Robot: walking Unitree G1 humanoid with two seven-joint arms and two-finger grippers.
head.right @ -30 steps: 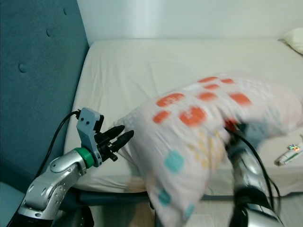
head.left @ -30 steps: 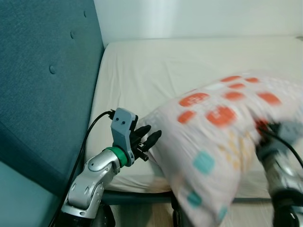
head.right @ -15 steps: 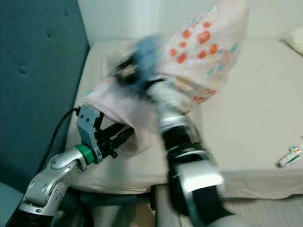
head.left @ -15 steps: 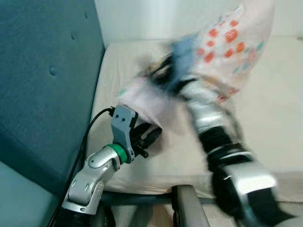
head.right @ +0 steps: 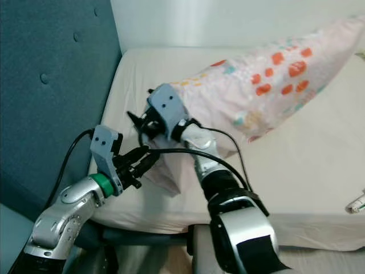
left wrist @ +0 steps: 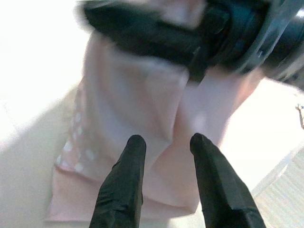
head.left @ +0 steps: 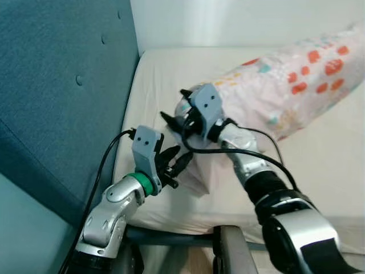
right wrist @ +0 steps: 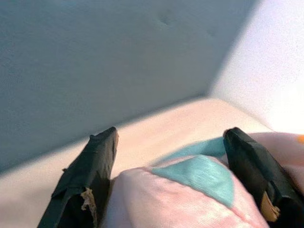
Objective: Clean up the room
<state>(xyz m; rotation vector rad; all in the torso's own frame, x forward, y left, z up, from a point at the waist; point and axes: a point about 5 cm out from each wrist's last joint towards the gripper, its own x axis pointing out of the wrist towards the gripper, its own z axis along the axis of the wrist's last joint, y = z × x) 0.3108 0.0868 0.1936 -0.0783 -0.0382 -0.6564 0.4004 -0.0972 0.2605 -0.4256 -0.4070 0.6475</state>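
Note:
A pink pillow (head.left: 285, 85) with orange and teal patches stretches across the cream mattress (head.left: 165, 68), from near the headboard toward the far right. My right gripper (head.left: 174, 105) is at the pillow's end nearest the headboard. Its fingers (right wrist: 90, 171) stand wide apart, clamped around the bulky pillow (right wrist: 190, 190), which fills the gap between them. My left gripper (head.left: 181, 154) is just below and nearer, open. Its tips point at the pillow's drooping corner (left wrist: 142, 109), with nothing between them.
A teal padded headboard (head.left: 57, 85) rises along the left. A pale wall runs behind the bed. A small tube-like object (head.right: 356, 204) lies at the mattress's near right edge. The mattress's front edge and a dark frame (head.left: 171, 234) are just below my arms.
My right arm has swung the pillow down out of the air; its held end is now low by the headboard. The left gripper has stayed put. The view has shifted slightly.

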